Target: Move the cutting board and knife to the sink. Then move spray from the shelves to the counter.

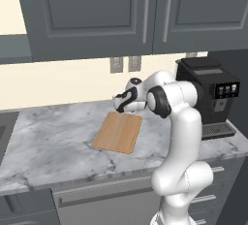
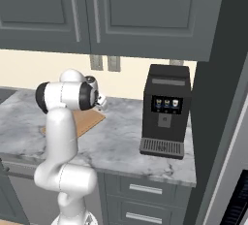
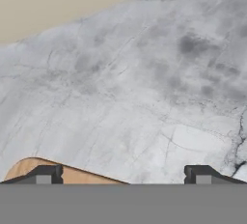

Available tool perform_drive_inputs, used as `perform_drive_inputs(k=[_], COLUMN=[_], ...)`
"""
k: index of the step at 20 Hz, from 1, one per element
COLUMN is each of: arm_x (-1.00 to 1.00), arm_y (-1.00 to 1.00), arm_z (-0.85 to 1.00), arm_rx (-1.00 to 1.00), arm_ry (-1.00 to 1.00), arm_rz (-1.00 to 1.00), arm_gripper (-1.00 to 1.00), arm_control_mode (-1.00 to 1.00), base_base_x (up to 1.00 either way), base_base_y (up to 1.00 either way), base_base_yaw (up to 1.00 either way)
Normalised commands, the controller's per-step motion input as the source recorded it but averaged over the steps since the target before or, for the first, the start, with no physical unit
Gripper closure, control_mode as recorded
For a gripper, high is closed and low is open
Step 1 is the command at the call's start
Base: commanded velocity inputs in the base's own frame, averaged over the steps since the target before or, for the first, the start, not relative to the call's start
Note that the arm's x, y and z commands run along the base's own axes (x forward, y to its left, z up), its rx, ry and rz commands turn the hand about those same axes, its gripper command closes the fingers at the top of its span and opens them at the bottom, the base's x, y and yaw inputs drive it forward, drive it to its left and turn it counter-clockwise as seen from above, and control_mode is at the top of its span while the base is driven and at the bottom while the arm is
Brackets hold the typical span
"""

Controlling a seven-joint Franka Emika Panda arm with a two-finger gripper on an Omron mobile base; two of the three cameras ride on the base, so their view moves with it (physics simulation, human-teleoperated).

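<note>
Cutting board point(image 1: 117, 132) lies flat on the counter point(image 1: 53, 141) in your left base view, sink point(image 1: 4, 129) far left. Right base view: gripper point(image 2: 100, 101) hovers above its far end. Hand view: fingertips point(image 3: 44, 174) spread wide; descend there and you risk clipping the board's edge.

The counter point(image 1: 58, 136) was finished in smooth grey-white veined marble. The cutting board point(image 1: 117, 132) was rendered as matt light-brown wood with lengthwise grain stripes.

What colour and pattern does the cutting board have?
The cutting board is light brown wood with lengthwise grain stripes, seen best in the left base view.
</note>
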Motion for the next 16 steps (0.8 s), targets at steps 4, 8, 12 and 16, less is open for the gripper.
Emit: perform_drive_inputs(k=[4, 8, 12, 16], arm_x=[0.21, 0.18, 0.14, 0.03], arm_y=[0.0, 0.0, 0.04, 0.07], arm_z=[-0.21, -0.2, -0.23, -0.26], arm_rx=[0.0, 0.0, 0.01, 0.01], arm_ry=[0.01, 0.01, 0.04, 0.05], arm_rz=[-0.01, 0.0, -0.03, -0.02], arm_gripper=[-1.0, -1.0, -1.0, -1.0], arm_control_mode=[-1.0, -1.0, -1.0, -1.0], base_base_x=[0.0, 0.0, 0.0, 0.0], base_base_y=[0.0, 0.0, 0.0, 0.0], base_base_yaw=[0.0, 0.0, 0.0, 0.0])
